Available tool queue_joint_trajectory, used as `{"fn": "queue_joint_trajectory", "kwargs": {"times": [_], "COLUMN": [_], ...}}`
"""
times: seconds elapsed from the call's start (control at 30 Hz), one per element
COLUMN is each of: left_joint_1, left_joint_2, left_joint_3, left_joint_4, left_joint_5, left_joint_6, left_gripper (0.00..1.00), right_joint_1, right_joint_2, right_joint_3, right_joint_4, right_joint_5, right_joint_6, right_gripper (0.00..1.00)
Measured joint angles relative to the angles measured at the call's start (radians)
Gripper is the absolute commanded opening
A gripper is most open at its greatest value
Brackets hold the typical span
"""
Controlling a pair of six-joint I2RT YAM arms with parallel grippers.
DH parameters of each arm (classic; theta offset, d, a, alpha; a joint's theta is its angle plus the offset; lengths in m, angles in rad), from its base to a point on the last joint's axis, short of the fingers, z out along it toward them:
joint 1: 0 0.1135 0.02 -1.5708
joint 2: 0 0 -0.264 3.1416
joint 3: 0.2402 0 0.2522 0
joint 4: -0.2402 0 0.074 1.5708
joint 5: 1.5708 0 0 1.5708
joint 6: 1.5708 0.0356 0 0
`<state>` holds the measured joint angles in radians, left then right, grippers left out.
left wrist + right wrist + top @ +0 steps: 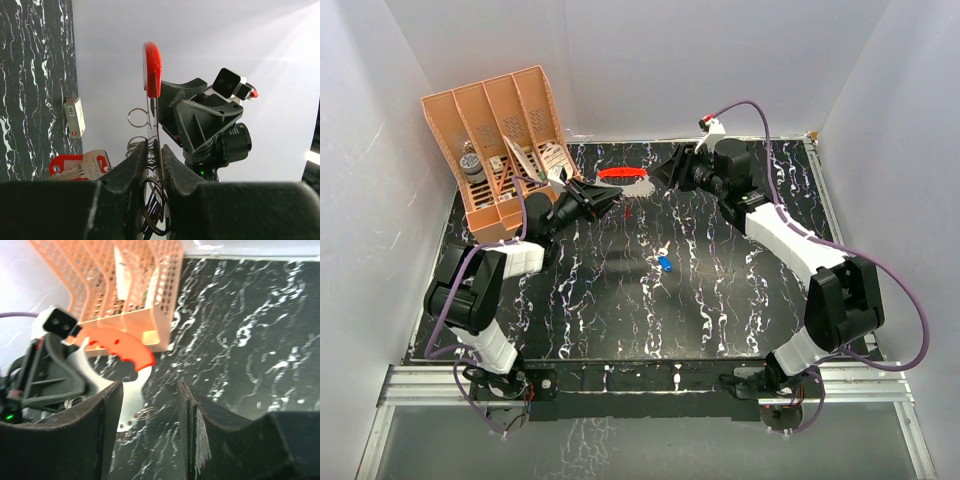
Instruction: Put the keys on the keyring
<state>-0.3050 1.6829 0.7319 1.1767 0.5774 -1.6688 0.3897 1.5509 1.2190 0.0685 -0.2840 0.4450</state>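
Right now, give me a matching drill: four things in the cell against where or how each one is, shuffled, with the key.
Things:
1. keyring
2. blue key
3. right gripper
4. orange rack

States:
A. open, gripping nothing
B. at the far left corner of the table
C. clamped in the left gripper
D. lying loose mid-table, between the arms

Pairs: 1-C, 2-D, 3-A, 4-B
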Motion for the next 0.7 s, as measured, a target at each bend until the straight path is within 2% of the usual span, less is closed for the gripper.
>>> {"fn": "queue_joint_trajectory", "kwargs": {"times": [0.3,0.57,0.7], "left_joint_1": [0.0,0.0,0.0], "left_joint_2": [0.04,0.042,0.042], "left_joint_3": [0.014,0.024,0.029], "left_joint_4": [0.012,0.018,0.019], "left_joint_5": [0.028,0.041,0.049], "left_joint_6": [0.003,0.008,0.011], "left_gripper": [0.0,0.0,0.0], "right_joint_1": [-0.013,-0.015,-0.019], "right_joint_2": [0.045,0.089,0.098], "right_joint_3": [-0.023,-0.023,-0.023], "right_joint_4": [0.099,0.102,0.127], "right_joint_5": [-0.196,-0.222,-0.246], "right_joint_6": [0.124,0.148,0.161], "right_gripper": [0.46,0.45,0.41]}}
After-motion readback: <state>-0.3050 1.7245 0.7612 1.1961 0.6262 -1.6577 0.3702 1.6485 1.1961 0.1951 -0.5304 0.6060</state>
